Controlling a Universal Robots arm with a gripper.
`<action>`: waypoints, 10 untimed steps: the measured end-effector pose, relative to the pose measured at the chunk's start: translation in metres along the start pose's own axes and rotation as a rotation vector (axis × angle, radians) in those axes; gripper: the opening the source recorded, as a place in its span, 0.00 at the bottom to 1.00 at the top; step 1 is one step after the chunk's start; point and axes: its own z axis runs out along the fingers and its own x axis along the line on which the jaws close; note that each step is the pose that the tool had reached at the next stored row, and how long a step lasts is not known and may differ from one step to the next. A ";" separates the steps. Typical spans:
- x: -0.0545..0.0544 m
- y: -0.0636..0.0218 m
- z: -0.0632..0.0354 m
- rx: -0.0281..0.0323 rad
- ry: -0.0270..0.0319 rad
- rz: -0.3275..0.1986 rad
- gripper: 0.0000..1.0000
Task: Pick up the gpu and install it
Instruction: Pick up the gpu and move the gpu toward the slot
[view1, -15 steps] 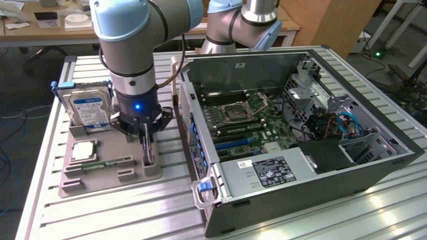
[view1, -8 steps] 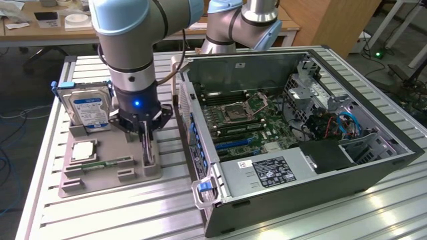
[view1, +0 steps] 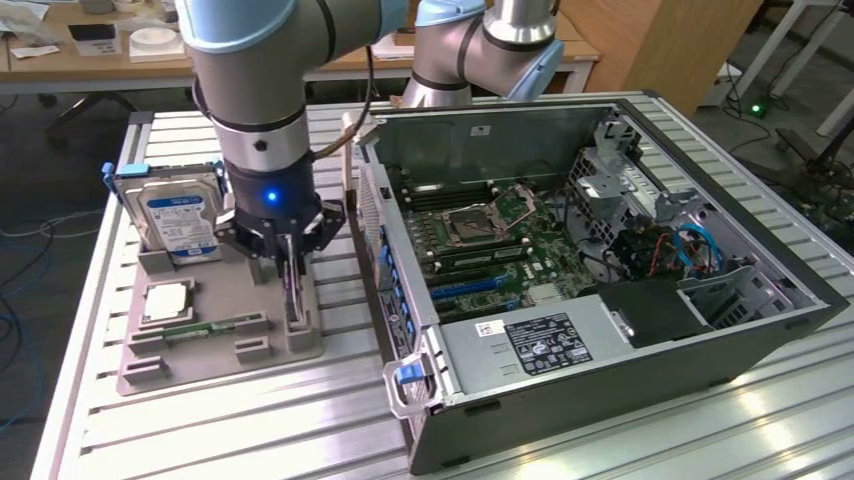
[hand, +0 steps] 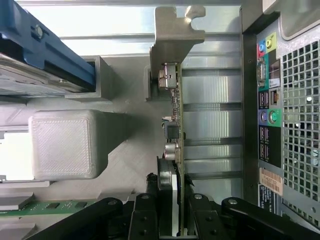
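Letting go of the gpu standing on edge in the grey holder beside the computer case, the gripper is risking a tilt or snag if its narrow pinch slips.

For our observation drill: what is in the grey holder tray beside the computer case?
An upright hard drive, a processor chip, a memory stick, and the gpu standing on edge, being released by the gripper, jaws opening. The tray walls cover its lower edge.
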 end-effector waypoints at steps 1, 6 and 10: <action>0.000 0.0001 -0.0019 0.0002 0.0000 0.000 0.28; 0.000 0.0004 -0.0105 0.0012 0.0000 0.000 0.28; 0.000 0.0008 -0.0183 0.0018 0.0000 0.000 0.28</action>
